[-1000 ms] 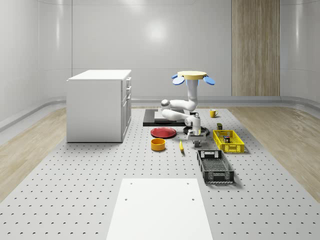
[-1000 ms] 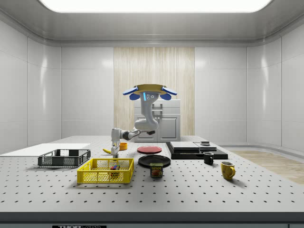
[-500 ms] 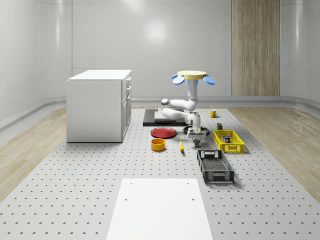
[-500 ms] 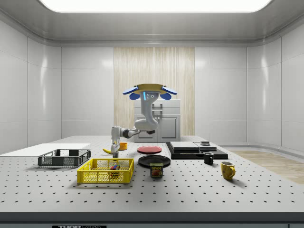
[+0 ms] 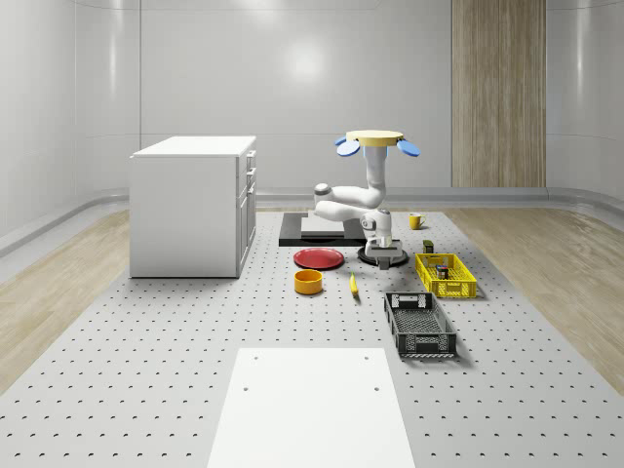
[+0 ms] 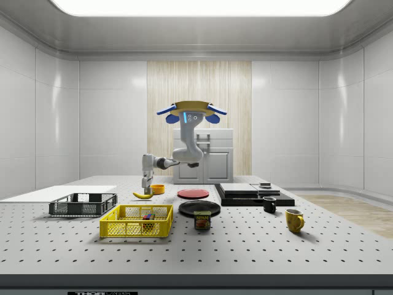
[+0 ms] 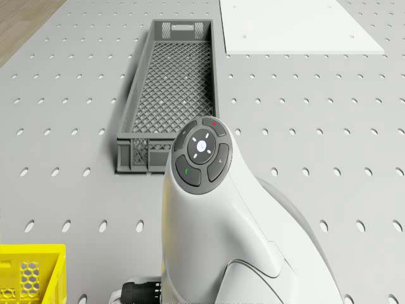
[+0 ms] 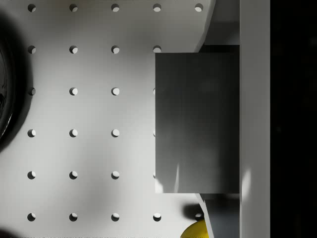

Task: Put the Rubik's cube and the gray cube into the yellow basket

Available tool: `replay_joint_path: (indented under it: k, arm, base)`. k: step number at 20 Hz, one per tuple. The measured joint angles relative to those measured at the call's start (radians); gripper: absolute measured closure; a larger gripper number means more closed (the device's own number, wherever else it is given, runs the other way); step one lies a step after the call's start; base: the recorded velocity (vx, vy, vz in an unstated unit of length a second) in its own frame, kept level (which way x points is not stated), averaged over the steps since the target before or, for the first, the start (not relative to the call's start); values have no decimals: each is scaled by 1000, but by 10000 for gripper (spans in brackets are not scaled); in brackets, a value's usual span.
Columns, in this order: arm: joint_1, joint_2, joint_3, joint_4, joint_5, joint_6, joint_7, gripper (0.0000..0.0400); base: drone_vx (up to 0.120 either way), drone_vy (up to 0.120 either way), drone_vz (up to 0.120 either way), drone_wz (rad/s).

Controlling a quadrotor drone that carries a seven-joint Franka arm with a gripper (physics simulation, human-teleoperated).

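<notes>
The gray cube (image 8: 197,122) sits clamped between the two white fingers (image 8: 223,25) of my gripper (image 8: 205,122), held above the perforated table. In the whole-scene view the gripper (image 5: 387,253) hangs in front of the black plate (image 5: 370,259), just left of the yellow basket (image 5: 446,276). The Rubik's cube (image 5: 443,272) lies inside that basket, as the side view shows for the Rubik's cube (image 6: 147,216) and basket (image 6: 136,222). The drone (image 5: 375,141) hovers above the table with its arm bent down; in the side view the gripper (image 6: 146,186) is behind and above the basket.
A black mesh crate (image 5: 419,325) stands in front of the basket. A red plate (image 5: 319,258), orange bowl (image 5: 308,282) and banana (image 5: 353,284) lie to the whole-scene view's left. A white cabinet (image 5: 195,205), dark slab (image 5: 297,230), can (image 6: 202,220) and mugs (image 6: 294,220) stand around.
The gripper has risen from table level with the gray cube in it. The drone has climbed a little and the arm's elbow has lifted.
</notes>
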Motion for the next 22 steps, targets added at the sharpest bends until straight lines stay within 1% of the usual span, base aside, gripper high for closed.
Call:
replay_joint_path:
  k: [4, 7, 8, 22]
  arm:
    - [0, -3, 6, -1, 7, 1, 1, 150]
    - [-1, -5, 8, -1, 9, 2, 1, 150]
    - [-1, -6, 9, -1, 10, 2, 1, 150]
    - [-3, -15, 11, -1, 15, 10, 3, 150]
  base:
    - [120, 110, 0, 0]
    - [120, 0, 93, 0]
    - [0, 0, 0, 0]
    - [0, 120, 0, 0]
